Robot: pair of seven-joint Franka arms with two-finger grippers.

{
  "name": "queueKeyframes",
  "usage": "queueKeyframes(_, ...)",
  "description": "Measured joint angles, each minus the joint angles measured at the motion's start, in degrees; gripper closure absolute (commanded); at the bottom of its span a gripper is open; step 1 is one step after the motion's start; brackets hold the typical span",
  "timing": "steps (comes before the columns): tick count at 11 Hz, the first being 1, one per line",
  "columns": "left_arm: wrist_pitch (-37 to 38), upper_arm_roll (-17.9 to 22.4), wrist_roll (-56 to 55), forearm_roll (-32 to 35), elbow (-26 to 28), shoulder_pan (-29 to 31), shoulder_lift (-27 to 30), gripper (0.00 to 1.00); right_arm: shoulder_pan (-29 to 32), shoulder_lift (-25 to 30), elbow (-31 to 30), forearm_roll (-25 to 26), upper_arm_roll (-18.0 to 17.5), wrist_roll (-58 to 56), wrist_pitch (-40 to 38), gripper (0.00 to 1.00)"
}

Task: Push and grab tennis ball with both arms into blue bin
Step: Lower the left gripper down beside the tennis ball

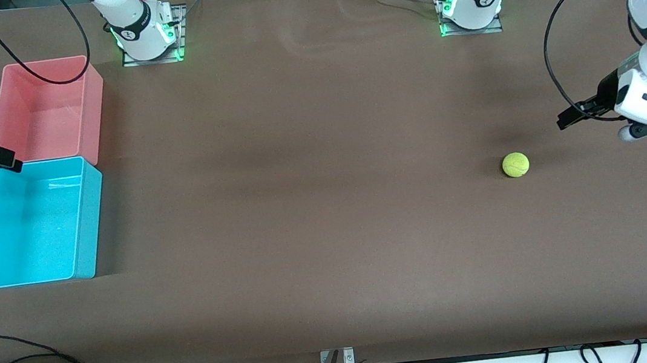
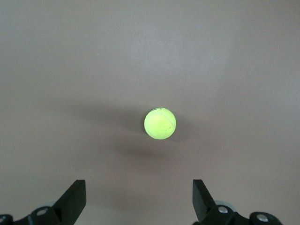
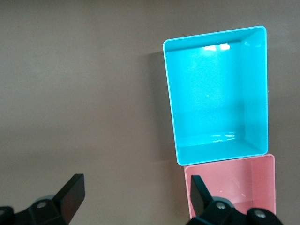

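Front camera high, facing robots; wrist cameras look down.

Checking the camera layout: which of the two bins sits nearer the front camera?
The blue bin; the pink bin sits beside it, farther from that camera.

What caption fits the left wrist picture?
Left gripper, fingers open, hangs over the brown table, facing the tennis ball.
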State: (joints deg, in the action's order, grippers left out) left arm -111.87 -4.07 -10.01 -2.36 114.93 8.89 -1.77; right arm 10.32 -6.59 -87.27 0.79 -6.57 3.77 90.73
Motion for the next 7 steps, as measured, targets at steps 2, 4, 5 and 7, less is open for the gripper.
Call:
queueKeyframes(2, -4.5, 0.0, 0.0, -0.5, 2.0, 0.0, -1.6, 0.0, 0.0, 0.0, 0.0, 0.0, -0.1, 0.0, 0.0, 0.0)
queueKeyframes(4, -8.7, 0.0, 0.0, -0.5, 3.6, 0.0, -3.1, 0.0, 0.0, 0.0, 0.0, 0.0, -0.1, 0.0, 0.0, 0.0)
queueKeyframes(5, -10.7, 0.0, 0.0, -0.5, 4.5, 0.0, -3.8, 0.0, 0.0, -0.1, 0.0, 0.0, -0.1, 0.0, 0.0, 0.0)
queueKeyframes(7, -13.1, 0.0, 0.0, -0.5, 5.5, 0.0, -5.5, 0.0, 0.0, -0.1, 0.0, 0.0, -0.1, 0.0, 0.0, 0.0)
